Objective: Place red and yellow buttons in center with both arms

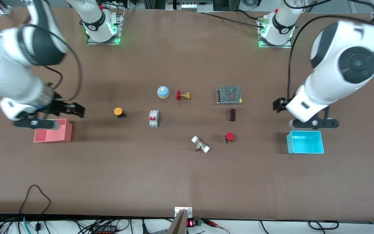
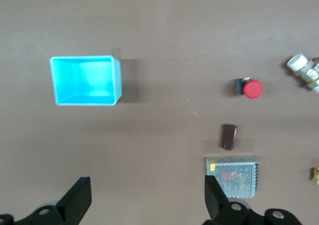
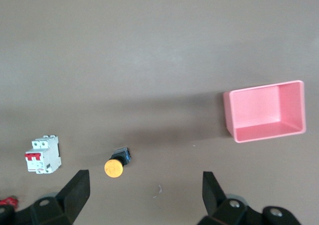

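Note:
The yellow button (image 1: pixel 118 112) stands on its black base on the brown tabletop (image 1: pixel 180 175), toward the right arm's end. It also shows in the right wrist view (image 3: pixel 114 167). The red button (image 1: pixel 229 136) stands nearer the front camera, toward the left arm's end, and shows in the left wrist view (image 2: pixel 252 88). My right gripper (image 1: pixel 76 110) hangs open and empty over the table between the pink bin and the yellow button, as its wrist view (image 3: pixel 145 180) shows. My left gripper (image 1: pixel 279 104) hangs open and empty beside the cyan bin, over bare table (image 2: pixel 147 185).
Pink bin (image 1: pixel 53 131) and cyan bin (image 1: pixel 305 142) sit at the table's two ends. Between the buttons lie a blue bell (image 1: pixel 163 92), a brass valve (image 1: pixel 183 95), a white circuit breaker (image 1: pixel 154 118), a mesh power supply (image 1: pixel 229 95), a dark block (image 1: pixel 232 114) and a white-capped fitting (image 1: pixel 200 144).

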